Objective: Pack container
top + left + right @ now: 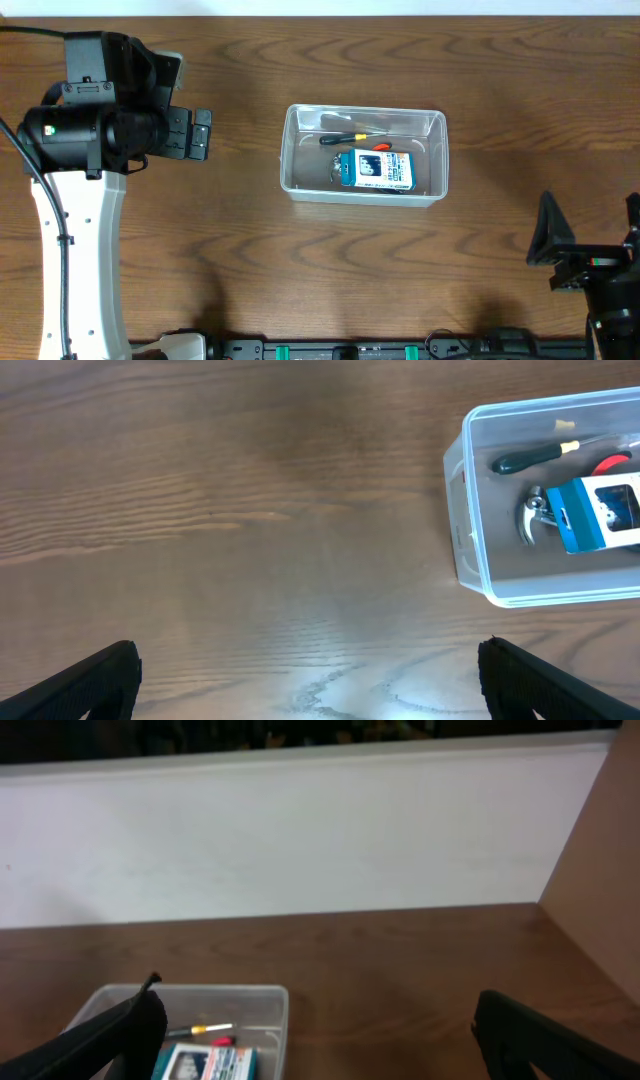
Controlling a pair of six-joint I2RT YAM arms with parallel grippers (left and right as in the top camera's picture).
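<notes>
Brown wood-grain table [300,280] fills all three views, and a white wall [300,840] stands behind its far edge in the right wrist view. The container [287,150] sits in the middle of the table, between the two arms, with its long axis running from left to right across my overhead picture. Inside it I see a screwdriver [338,139] with a black handle, a blue-and-white box [378,169], a small red piece [380,146] and, in the left wrist view, a shiny metal part [532,518] that is half under the box.

The left gripper [200,133] hangs over bare wood with its fingers wide apart and holds nothing. It faces the far side of the table, so the bin lies to its right, along the bin's own long axis. The right gripper [590,225] is also spread apart and without load. It stands near the front right corner of the table, and the container lies ahead of it and to its left.

I judge the left arm to be the nearer one. I see no loose item outside the bin, so the packing looks almost finished to me.
</notes>
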